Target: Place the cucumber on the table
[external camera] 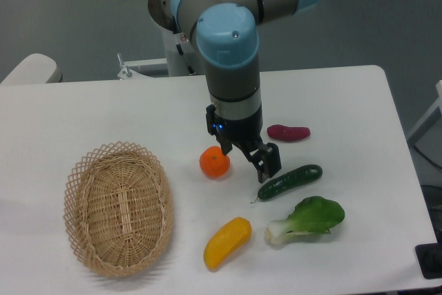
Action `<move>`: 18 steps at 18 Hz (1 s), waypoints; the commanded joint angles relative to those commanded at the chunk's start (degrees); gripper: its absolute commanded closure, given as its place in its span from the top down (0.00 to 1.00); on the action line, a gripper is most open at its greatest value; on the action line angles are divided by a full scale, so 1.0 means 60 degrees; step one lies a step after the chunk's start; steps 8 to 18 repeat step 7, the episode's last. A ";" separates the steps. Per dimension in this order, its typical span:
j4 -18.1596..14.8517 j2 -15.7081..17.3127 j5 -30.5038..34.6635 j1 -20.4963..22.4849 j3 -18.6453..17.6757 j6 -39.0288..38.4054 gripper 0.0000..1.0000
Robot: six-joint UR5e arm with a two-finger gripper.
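You are looking at a large white smooth surface [103, 108] with rounded corners, seen from above and in front. The small dark green, bumpy cucumber [290, 182] lies flat on it, right of centre, angled with its thin stem tip toward the lower left. Your arm's black two-finger gripper [250, 156] hangs high above and to the left of the cucumber's stem end, its fingers spread apart and holding nothing. A round orange fruit [215, 162] sits just left of the gripper. A small purple sweet potato [289, 132] lies behind the cucumber. A leafy green bok choy with a white stalk [307, 219] rests just in front of it, and a yellow elongated vegetable [226, 242] lies nearer the front edge. An oval woven wicker basket [119, 208] sits well apart on the left.
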 joint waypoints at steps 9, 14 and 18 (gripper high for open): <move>0.0074 -0.0059 0.0893 0.0073 -0.0015 0.0471 1.00; 0.0074 -0.0059 0.0893 0.0073 -0.0015 0.0471 1.00; 0.0074 -0.0059 0.0893 0.0073 -0.0015 0.0471 1.00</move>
